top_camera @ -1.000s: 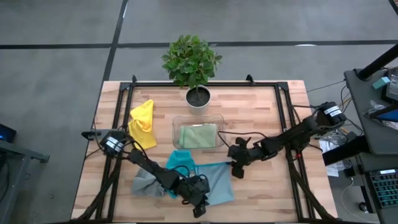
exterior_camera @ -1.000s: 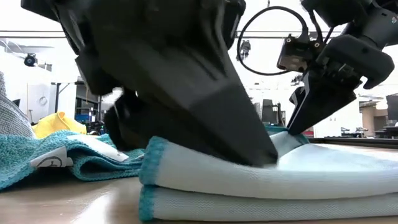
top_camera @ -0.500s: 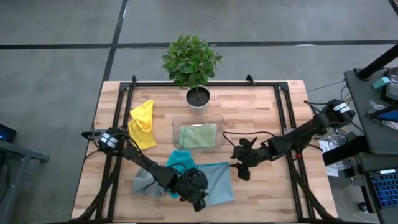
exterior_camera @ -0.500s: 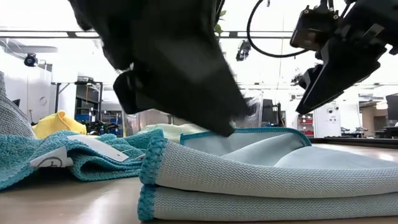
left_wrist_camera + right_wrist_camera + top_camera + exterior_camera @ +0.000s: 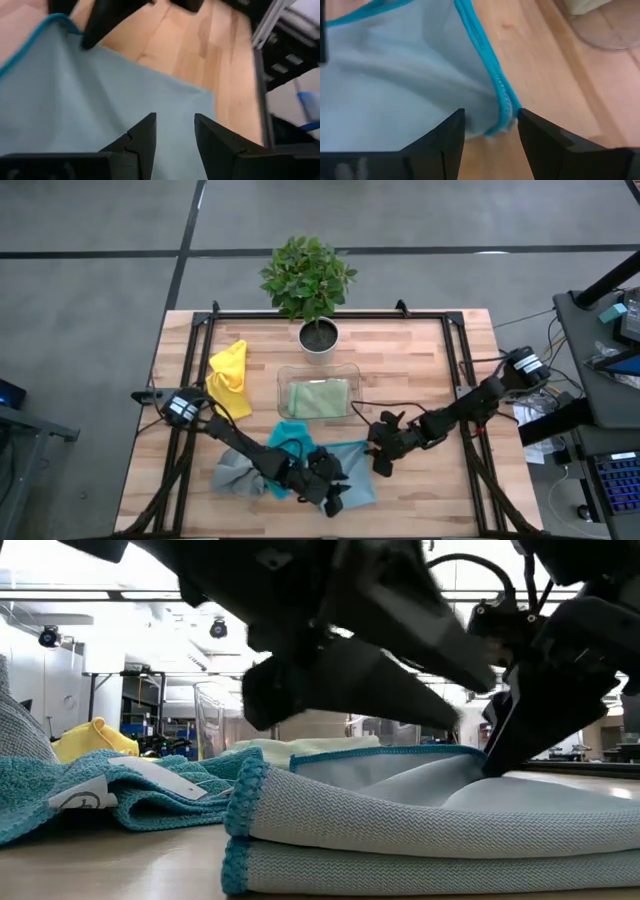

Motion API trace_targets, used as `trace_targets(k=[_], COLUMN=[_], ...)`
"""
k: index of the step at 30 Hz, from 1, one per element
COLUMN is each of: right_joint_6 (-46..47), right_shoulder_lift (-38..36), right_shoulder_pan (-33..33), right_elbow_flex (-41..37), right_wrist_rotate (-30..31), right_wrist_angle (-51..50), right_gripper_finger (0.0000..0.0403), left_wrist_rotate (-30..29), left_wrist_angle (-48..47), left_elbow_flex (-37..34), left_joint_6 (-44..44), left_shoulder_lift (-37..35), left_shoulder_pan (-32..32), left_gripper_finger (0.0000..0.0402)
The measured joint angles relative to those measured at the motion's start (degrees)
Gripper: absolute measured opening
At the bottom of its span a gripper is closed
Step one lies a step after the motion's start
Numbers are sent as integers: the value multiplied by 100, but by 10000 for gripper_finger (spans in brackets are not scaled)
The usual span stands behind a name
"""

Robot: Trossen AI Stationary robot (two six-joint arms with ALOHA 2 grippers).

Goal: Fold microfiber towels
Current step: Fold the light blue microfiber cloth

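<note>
Hovering with its fingers spread and nothing between them, the left claw [image 5: 335,498] sits low over the light blue towel [image 5: 352,465], having shifted across the cloth from the near edge where it stood half a second ago. The right claw [image 5: 380,464] is at the towel's right edge. Its fingers are parted and straddle the bright blue hem [image 5: 501,95] without pinching it. In the low view the towel's top layer, pressed flat under the left claw a second ago, now stands puffed open above the lower fold. In my judgement the first fold is laid but not settled, and both claws are lining up to take the cloth for the next fold. This towel lies at the bench's [image 5: 420,360] near edge. The teal towel [image 5: 290,438] and the grey towel [image 5: 232,475] are crumpled just beside it, and the yellow towel [image 5: 230,380] lies apart to the left. The sage green towel [image 5: 318,397] is already in the clear tray [image 5: 282,372]. A white tag [image 5: 85,800] on the teal towel carries a small mark that cannot be read. No brand is legible anywhere.
</note>
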Motion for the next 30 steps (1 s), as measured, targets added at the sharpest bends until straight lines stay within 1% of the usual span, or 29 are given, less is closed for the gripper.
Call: trace_targets(k=[5, 7, 10, 13, 17, 18, 25, 27, 30], right_joint_6=[196, 204, 187, 138, 55, 32, 12, -16, -93], right_shoulder_lift=[79, 70, 15, 3, 3, 1, -4, -22, -61], right_shoulder_pan=[-2, -1, 0, 0, 0, 0, 0, 0, 0], right_elbow_flex=[-5, -5, -4, -4, -2, -1, 12, 11, 12], right_wrist_rotate=[102, 105, 103, 101, 77, 60, 42, 42, 41], right_wrist_angle=[-71, -13, 13, 17, 15, 11, 41, 49, 90], right_gripper_finger=[169, 160, 127, 81, 23, 16, 11, 10, 9], left_wrist_rotate=[6, 0, -23, -45, -43, -30, 52, 77, 132], left_wrist_angle=[519, 562, 559, 594, 503, 475, 534, 539, 569], left_elbow_flex=[144, 258, 557, 920, 1191, 1252, 1413, 1439, 1444], left_joint_6=[4, 69, 334, 591, 645, 643, 445, 442, 365], left_shoulder_lift=[314, 411, 549, 715, 977, 1046, 1338, 1410, 1442], left_shoulder_pan=[9, 49, 106, 173, 243, 252, 256, 249, 240], left_gripper_finger=[118, 118, 118, 112, 85, 77, 10, 3, 3])
